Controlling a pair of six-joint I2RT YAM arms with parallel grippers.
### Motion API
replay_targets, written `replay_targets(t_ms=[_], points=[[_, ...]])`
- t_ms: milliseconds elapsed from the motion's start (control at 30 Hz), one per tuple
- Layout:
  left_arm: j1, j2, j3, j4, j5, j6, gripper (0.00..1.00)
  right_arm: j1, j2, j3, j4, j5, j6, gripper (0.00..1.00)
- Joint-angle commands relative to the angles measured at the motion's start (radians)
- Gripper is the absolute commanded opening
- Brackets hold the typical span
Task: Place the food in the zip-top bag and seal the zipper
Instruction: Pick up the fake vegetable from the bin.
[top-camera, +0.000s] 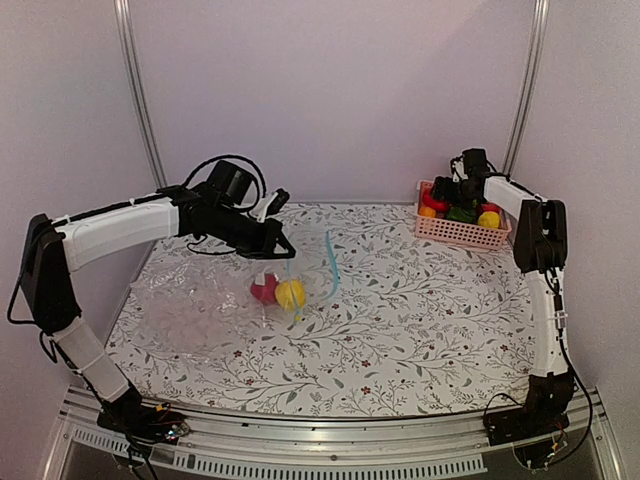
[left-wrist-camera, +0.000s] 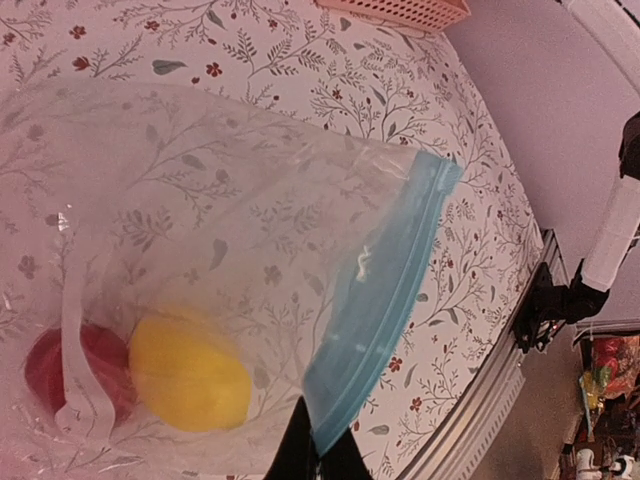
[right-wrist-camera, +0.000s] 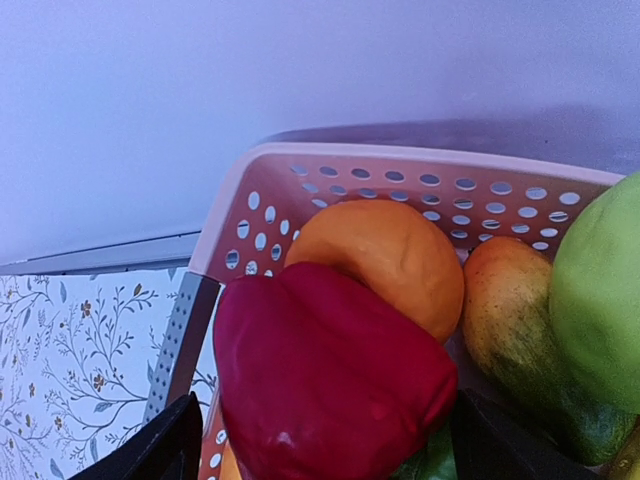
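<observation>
The clear zip-top bag (top-camera: 190, 310) lies at the left of the table, its mouth lifted toward the middle. A red food (top-camera: 263, 290) and a yellow food (top-camera: 291, 294) sit inside it, and the left wrist view shows the yellow one (left-wrist-camera: 190, 375) and the red one (left-wrist-camera: 75, 375) through the plastic. My left gripper (left-wrist-camera: 318, 458) is shut on the near end of the blue-teal zipper (left-wrist-camera: 385, 300). My right gripper (right-wrist-camera: 330, 450) hangs open in the pink basket (right-wrist-camera: 400, 160). Its fingers (right-wrist-camera: 150, 450) stand on either side of a red pepper (right-wrist-camera: 330, 370).
The basket (top-camera: 470, 235) stands at the back right by the wall. It holds an orange (right-wrist-camera: 380, 255), a mango-like fruit (right-wrist-camera: 505, 310), a green fruit (right-wrist-camera: 600, 300) and more food. The floral tablecloth (top-camera: 420, 320) covers the table. Frame posts rise at the back.
</observation>
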Motion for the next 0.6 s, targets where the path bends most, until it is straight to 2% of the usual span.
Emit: replay_targets(t_ms=[0, 267, 400, 567], points=[[0.016, 0.019, 0.023, -0.009, 0.011, -0.007, 0.0, -0.005, 0.03, 0.026, -0.008, -0.065, -0.016, 0.84], [0.018, 0.02, 0.023, -0.009, 0.013, -0.009, 0.0, -0.001, 0.034, 0.021, -0.011, -0.091, -0.014, 0.72], [0.019, 0.02, 0.024, -0.009, 0.015, -0.009, 0.0, -0.001, 0.04, 0.026, -0.008, -0.064, -0.002, 0.81], [0.019, 0.017, 0.024, -0.009, 0.015, -0.009, 0.0, -0.001, 0.052, 0.036, -0.008, -0.063, 0.015, 0.81]])
